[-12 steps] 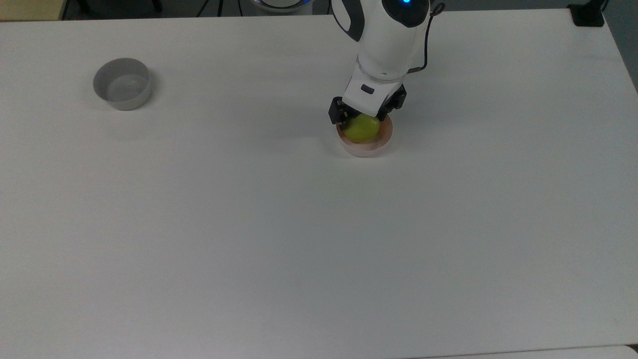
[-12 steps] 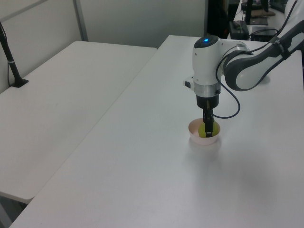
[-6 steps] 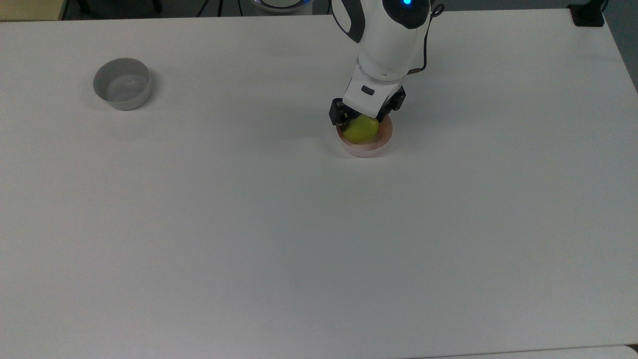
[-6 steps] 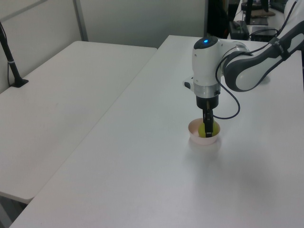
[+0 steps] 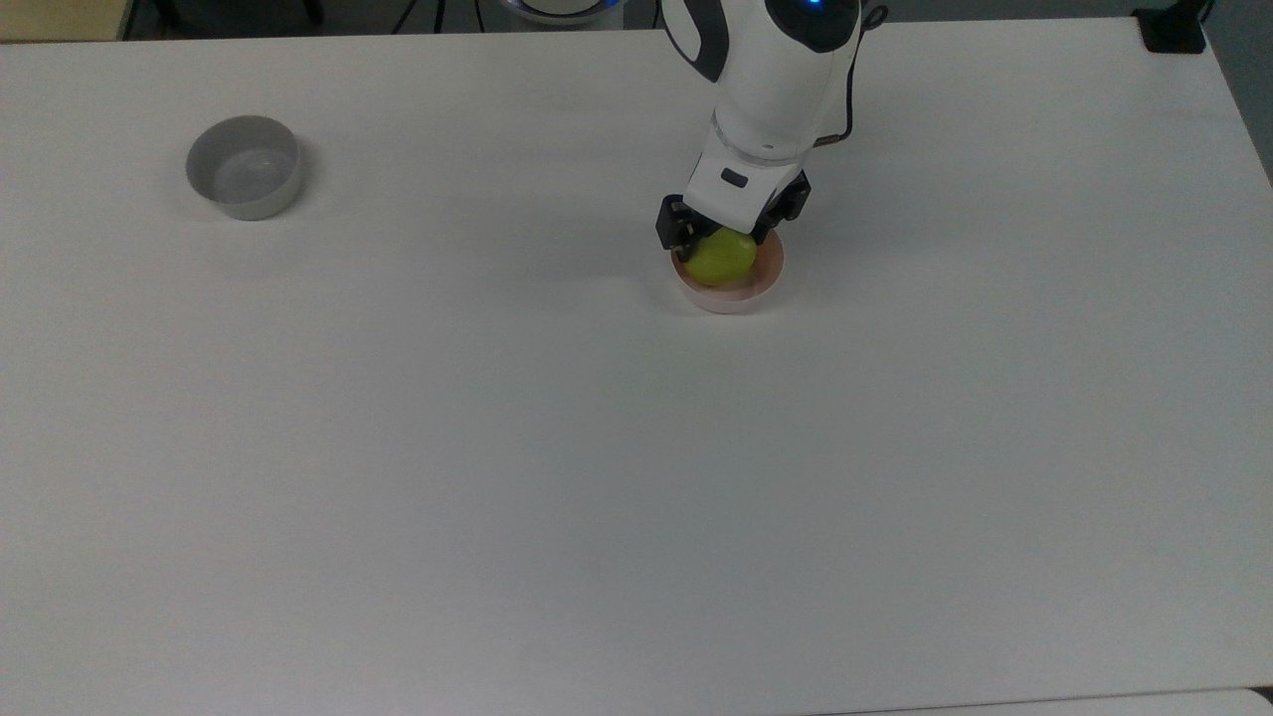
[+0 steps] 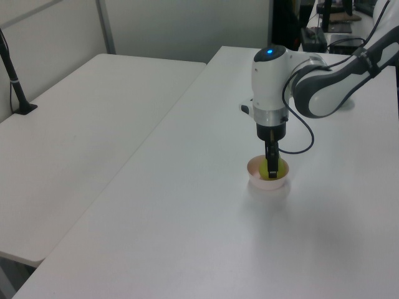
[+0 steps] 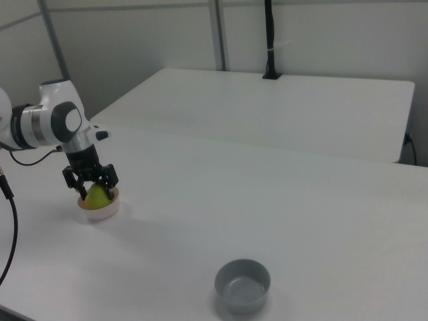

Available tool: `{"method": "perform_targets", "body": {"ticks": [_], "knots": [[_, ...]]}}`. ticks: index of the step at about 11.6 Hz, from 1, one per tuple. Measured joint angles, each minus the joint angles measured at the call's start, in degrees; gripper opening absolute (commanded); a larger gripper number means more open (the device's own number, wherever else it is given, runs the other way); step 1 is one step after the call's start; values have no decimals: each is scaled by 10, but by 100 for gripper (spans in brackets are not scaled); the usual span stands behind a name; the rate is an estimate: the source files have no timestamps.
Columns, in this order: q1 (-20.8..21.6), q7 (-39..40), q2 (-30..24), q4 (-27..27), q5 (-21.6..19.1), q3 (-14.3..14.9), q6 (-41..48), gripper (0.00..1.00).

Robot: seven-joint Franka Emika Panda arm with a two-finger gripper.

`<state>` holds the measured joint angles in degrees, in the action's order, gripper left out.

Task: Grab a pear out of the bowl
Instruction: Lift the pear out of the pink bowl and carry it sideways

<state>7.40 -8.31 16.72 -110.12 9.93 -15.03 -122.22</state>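
The yellow-green pear [image 5: 722,259] lies in the pale pink bowl [image 5: 744,297], right of centre at the far side of the table in the top view. My gripper [image 5: 725,243] reaches straight down into the bowl, its black fingers pressed against the pear on both sides and shut on it. In the right view the pear [image 7: 97,196] sits between the fingers of the gripper [image 7: 91,188], its top just above the bowl [image 7: 101,212] rim. In the left view one finger of the gripper [image 6: 272,172] hides most of the pear [image 6: 279,169] inside the bowl [image 6: 258,180].
A grey bowl [image 5: 244,179] stands empty at the top view's far left, also near the front of the right view as the grey bowl [image 7: 243,285]. A second white table [image 6: 81,124] adjoins on the left view's left. A black cable loops from the arm.
The arm has stayed almost still over the bowl. The pear stays between the fingers and the bowl has not shifted.
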Motion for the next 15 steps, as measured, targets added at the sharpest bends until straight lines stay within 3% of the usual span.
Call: {"method": "perform_targets", "body": {"ticks": [9, 11, 13, 15], "knots": [[-2, 8, -62, 180, -13, -1, 228, 34], [-5, 19, -72, 194, -15, 7, 249, 34], [-11, 44, -71, 194, -15, 44, 249, 34], [-18, 84, -70, 199, -16, 100, 249, 35]]}}
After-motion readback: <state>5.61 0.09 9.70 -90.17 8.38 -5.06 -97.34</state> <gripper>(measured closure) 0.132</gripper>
